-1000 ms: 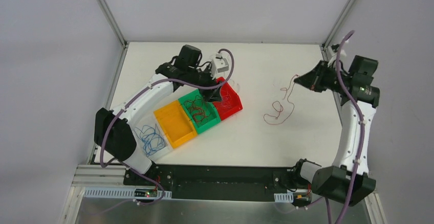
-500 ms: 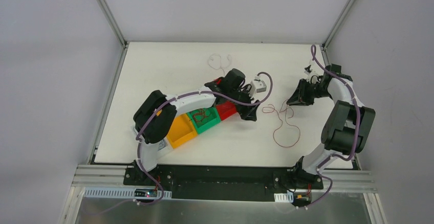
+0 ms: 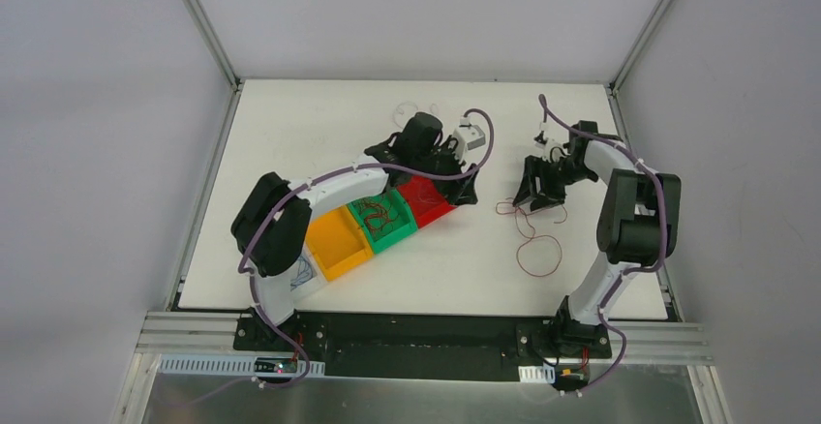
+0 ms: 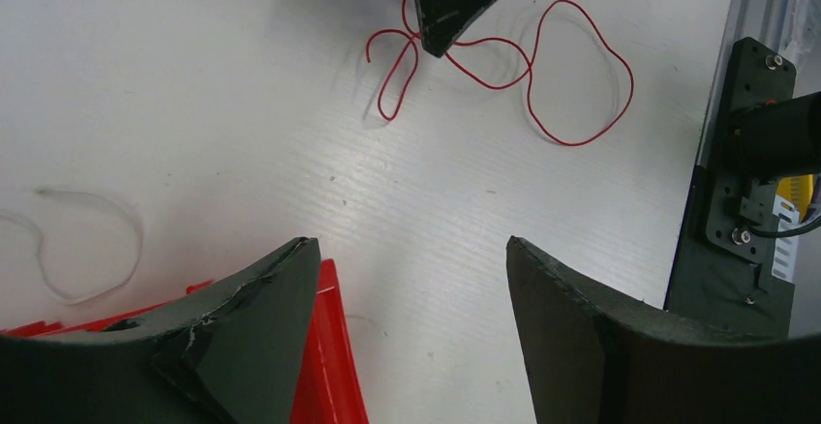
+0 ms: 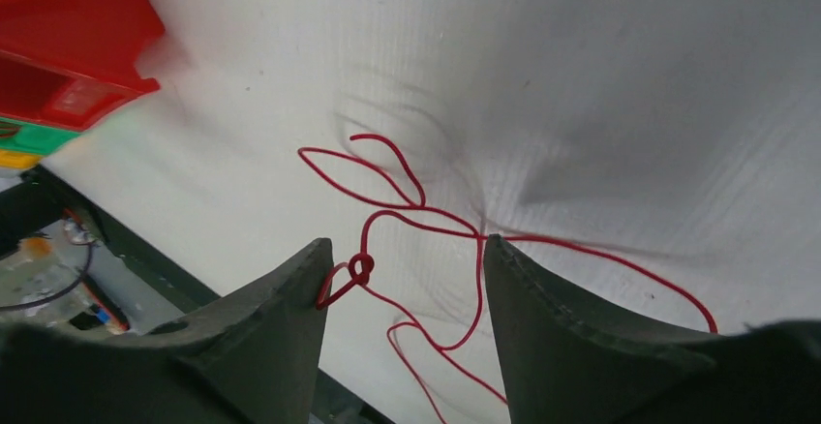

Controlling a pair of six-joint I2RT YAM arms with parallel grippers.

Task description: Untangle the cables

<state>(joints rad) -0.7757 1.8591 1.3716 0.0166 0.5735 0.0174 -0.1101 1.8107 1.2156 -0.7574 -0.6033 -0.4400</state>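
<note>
A bright red cable [image 3: 531, 238] lies in loose loops on the white table, right of centre. My right gripper [image 3: 529, 192] stands over its far end, open. In the right wrist view the red cable [image 5: 418, 213] runs between the spread jaws of my right gripper [image 5: 407, 242], and a small knotted loop touches the left fingertip [image 5: 315, 255]. My left gripper [image 3: 463, 192] is open beside the red bin [image 3: 431, 203]; in its own view my left gripper [image 4: 411, 242] has only bare table between its fingers. A white cable [image 3: 414, 112] lies behind the left arm. A dark red cable [image 3: 380, 213] sits in the green bin.
A row of bins lies slanted left of centre: red, green [image 3: 395, 232], yellow [image 3: 339, 242] and a white one [image 3: 302, 274] with a blue cable, mostly hidden under the left arm. The red bin's rim [image 4: 329, 347] is below my left finger. A black mount [image 4: 731, 201] edges the table.
My right gripper has opened and let the red cable drop onto the table, moving left and down over it. The left arm has swung right from the bins toward the red cable, then pulled back slightly.
</note>
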